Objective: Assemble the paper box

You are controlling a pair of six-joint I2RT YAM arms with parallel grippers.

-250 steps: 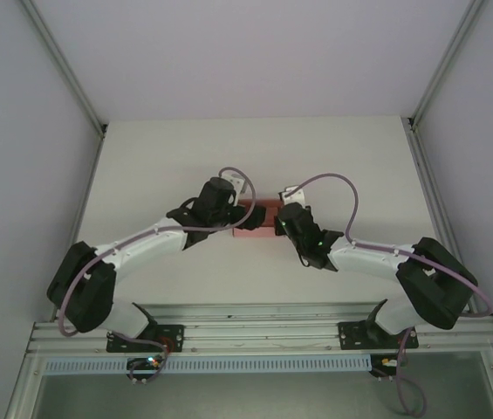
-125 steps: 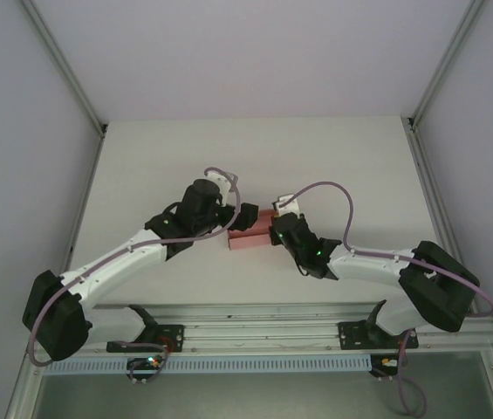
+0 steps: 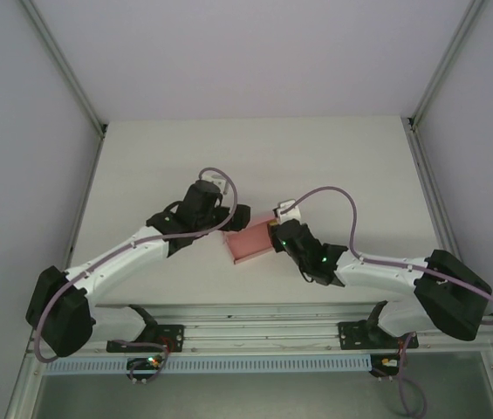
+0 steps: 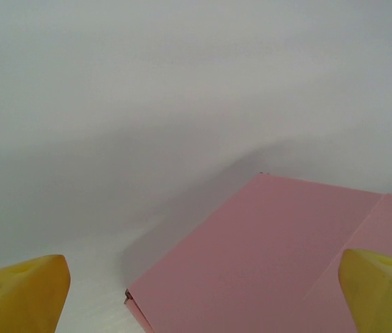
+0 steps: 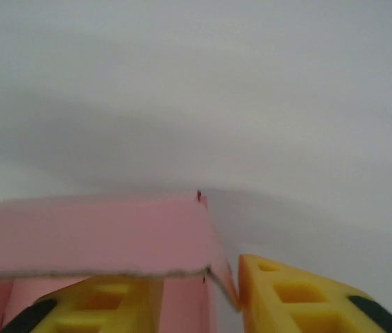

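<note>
Table (image 3: 255,157): white surface, grey walls around.
Left gripper (image 3: 234,216): at box's far-left corner. Jaws spread fully wide, nothing held. Wrist view: yellow fingertips (image 4: 22,295) at either bottom corner, pink panel lying between and beyond them.
Paper box (image 3: 249,243): pink thin card, low rectangular form. Lies mid-table at slant, between both grippers.
Right gripper (image 3: 274,237): at box's right end. Jaws partly apart, straddling card wall near corner. Wrist view: one yellow finger (image 5: 98,305) under wall's edge, other just beside corner. No clamp on card visible.
</note>
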